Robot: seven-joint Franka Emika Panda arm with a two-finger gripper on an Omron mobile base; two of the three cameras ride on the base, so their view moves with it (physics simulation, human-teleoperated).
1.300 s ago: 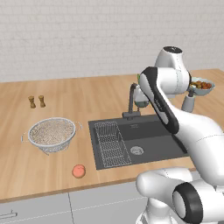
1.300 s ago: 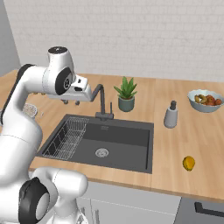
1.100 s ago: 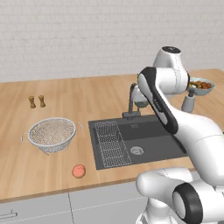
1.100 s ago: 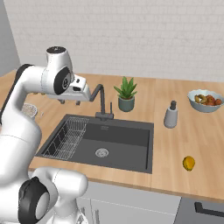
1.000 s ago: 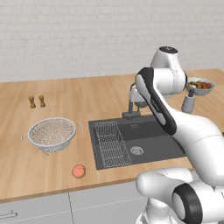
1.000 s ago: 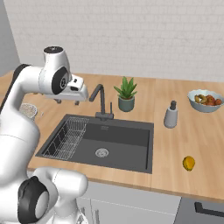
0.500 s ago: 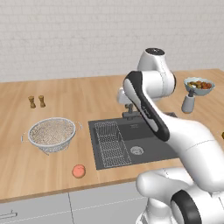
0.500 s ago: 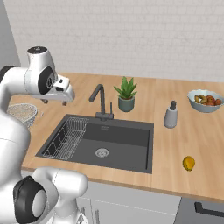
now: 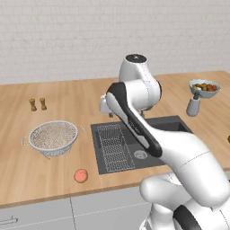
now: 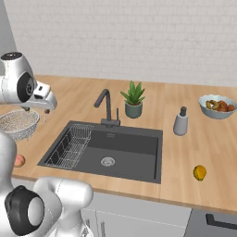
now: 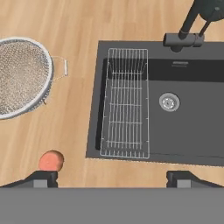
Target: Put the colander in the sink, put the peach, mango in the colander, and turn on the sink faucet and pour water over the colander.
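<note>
One thing matters for the next move, I'd say: the colander (image 11: 19, 76) sits on the counter off the sink's (image 11: 188, 118) rack end, on the far side from the drain, so the claw (image 11: 111, 177) has to travel further that way and then drop. Hand view puts the claw over the sink's front edge near the rack (image 11: 126, 103), with the colander up and off to the left of the tips, well apart from them. It's round, so no long axis to line up with, but a small wire handle (image 11: 61, 66) sticks out on the side facing the sink, and the thin rim looks like the natural place to pinch. Claw's fingers are spread wide, tips far apart at the bottom corners of the hand view, holding nothing and touching nothing. Peach (image 11: 51, 161) is on the counter just off the sink's front corner at the rack end, close to one fingertip in that view. Mango (image 10: 199, 172) is way over on the other side of the sink, past the drain end. Faucet (image 10: 106, 107) stands at the sink's back edge.
</note>
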